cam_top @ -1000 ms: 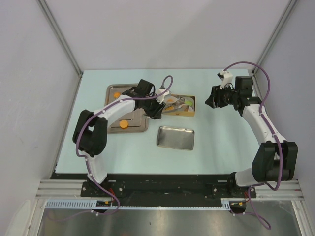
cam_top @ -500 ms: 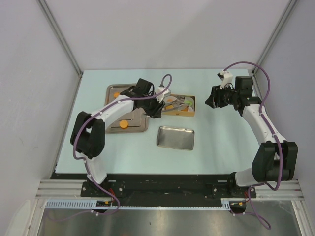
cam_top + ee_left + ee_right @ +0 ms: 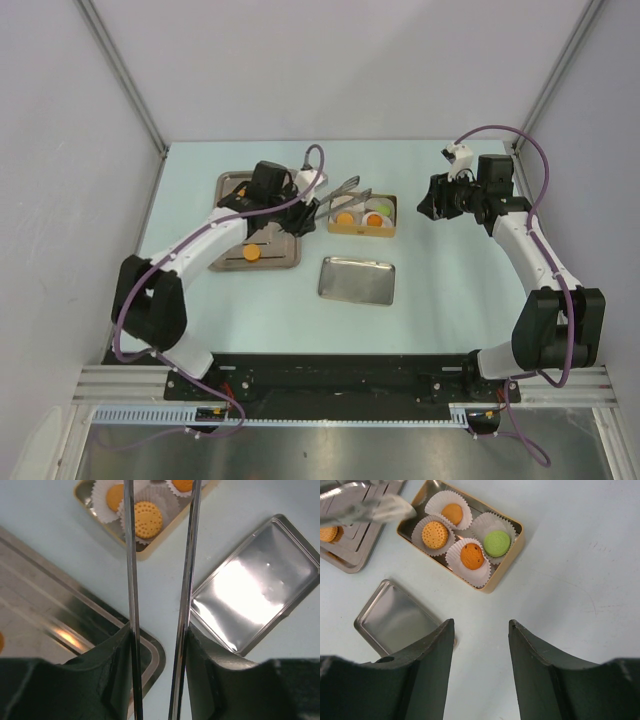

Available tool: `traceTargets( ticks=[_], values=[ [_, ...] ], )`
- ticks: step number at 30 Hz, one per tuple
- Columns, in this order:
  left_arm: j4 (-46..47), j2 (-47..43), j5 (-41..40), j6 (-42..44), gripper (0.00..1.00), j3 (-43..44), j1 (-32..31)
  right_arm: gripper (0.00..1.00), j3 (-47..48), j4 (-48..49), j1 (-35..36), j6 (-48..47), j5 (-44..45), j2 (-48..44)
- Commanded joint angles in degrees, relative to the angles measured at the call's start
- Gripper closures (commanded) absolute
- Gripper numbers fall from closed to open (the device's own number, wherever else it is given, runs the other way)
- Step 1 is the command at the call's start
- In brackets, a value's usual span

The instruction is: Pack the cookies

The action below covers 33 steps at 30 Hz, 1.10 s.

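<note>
Three orange cookies [image 3: 435,534] and a green one [image 3: 497,543] lie in white paper liners inside a gold tin [image 3: 507,567]. On the steel baking tray [image 3: 285,262] to the left lie two more orange cookies [image 3: 251,253]. My left gripper [image 3: 159,630] is shut on metal tongs [image 3: 131,555]. Their two blades stand apart with nothing between them, and their tips point over the tin's far edge. My right gripper [image 3: 481,625] hangs open and empty above the table, right of the tin.
A shallow silver lid [image 3: 357,280] lies in front of the tin. The tin [image 3: 362,231] sits between the baking tray and my right gripper [image 3: 432,200]. Grey walls close in the table on three sides.
My left arm has drawn back to the left, taking the tongs off the tin, so its cookies now show. The right arm has not moved.
</note>
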Motion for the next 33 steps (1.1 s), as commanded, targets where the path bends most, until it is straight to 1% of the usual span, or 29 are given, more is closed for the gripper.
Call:
traceTargets(
  ticks=[1,7,14,17,24,29,30,33],
  values=[
    [5.8,-6.8,-1.6,-4.3,0.55,-2.5,4.4,0.48,0.2,0.8,-0.2,-1.2,-0.4,-0.5],
    [9.1,-13.0,-1.1,-7.2,0.54,-7.7,14.1,0.48,0.2,0.9,-0.2,-1.1,-0.6,-0.5],
    [13.5,-17.1,-2.9,-9.3,0.54,-14.3,21.8,0.48,0.2,0.9,-0.2,-0.9,-0.6,-0.5],
    [14.9,-17.9,-3.6,-9.9,0.54,-16.3,23.1,0.48,0.2,1.1,-0.2,-0.8,-0.6,-0.5],
    [18.1,-17.6,-3.2,-15.4,0.53,-18.9,23.1,0.48,0.2,0.9,-0.2,-0.8,-0.4,-1.0],
    [18.8,-16.8,-3.9,-15.5,0.53,-19.2,23.2,0.48,0.2,0.9,-0.2,-1.0,-0.4,-0.7],
    [19.0,-16.8,-4.2,-16.9,0.54,-19.3,23.1,0.48,0.2,0.9,-0.2,-1.0,-0.4,-0.6],
    [19.6,-17.4,-6.5,-16.5,0.54,-20.2,23.2,0.48,0.2,0.9,-0.2,-1.1,-0.3,-0.6]
  ],
)
